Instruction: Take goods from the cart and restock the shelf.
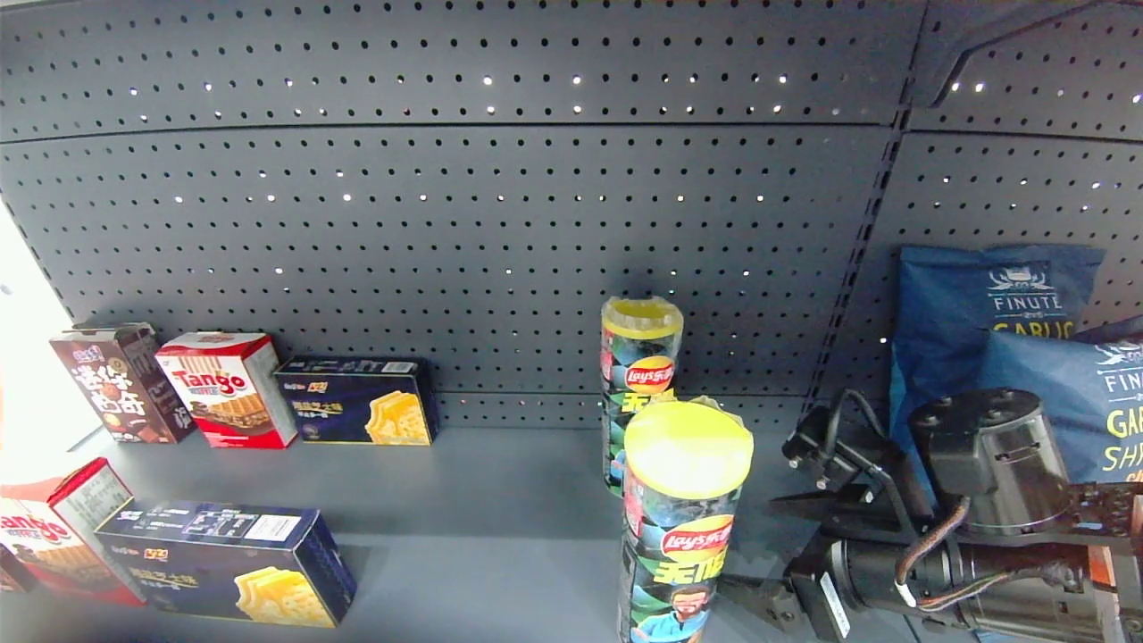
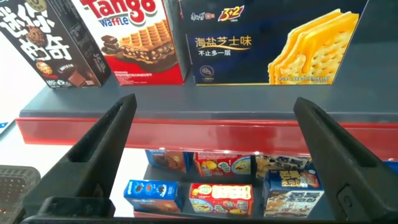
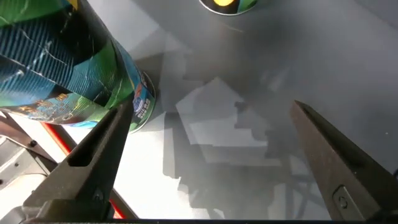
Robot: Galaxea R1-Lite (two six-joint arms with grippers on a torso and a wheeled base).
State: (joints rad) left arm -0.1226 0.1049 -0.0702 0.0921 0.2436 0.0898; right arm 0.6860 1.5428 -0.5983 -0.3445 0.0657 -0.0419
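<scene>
HEAD VIEW
Shelf: grey deck (image 1: 500, 500) closed at the rear by a pegboard wall (image 1: 446, 223).
Open room: bare deck from centre to 6 o'clock, between the navy boxes and the cans.
Cans: two, upright, with yellow lids. The rear can (image 1: 641, 375) stands just past centre. The front can (image 1: 683, 518) stands at 5 o'clock, close before it.
Boxes: six counted. Back row at 9 o'clock: brown box (image 1: 120, 382), red wafer box (image 1: 228, 388), navy cracker box (image 1: 357, 400). Front row at 7 o'clock: brown front box, red front box (image 1: 54, 531), navy front box (image 1: 228, 563).
Bags: two blue bags (image 1: 991, 304) at 3 o'clock, leaning on the wall.
Right arm: (image 1: 938, 536) at 4 o'clock, beside the front can.

LEFT WRIST VIEW
Left gripper: (image 2: 214, 102) spread wide, holding nothing, facing the shelf's red edge strip (image 2: 186, 130).
Row of three boxes: (image 2: 143, 37) brown, red and navy, side by side at the deck's front edge.
Lower tier: small packets (image 2: 221, 196) beneath.

RIGHT WRIST VIEW
Right gripper: (image 3: 211, 109) spread wide over bare deck, nothing between the fingers.
Front can: just beside one finger (image 3: 99, 155), outside the gap.
</scene>
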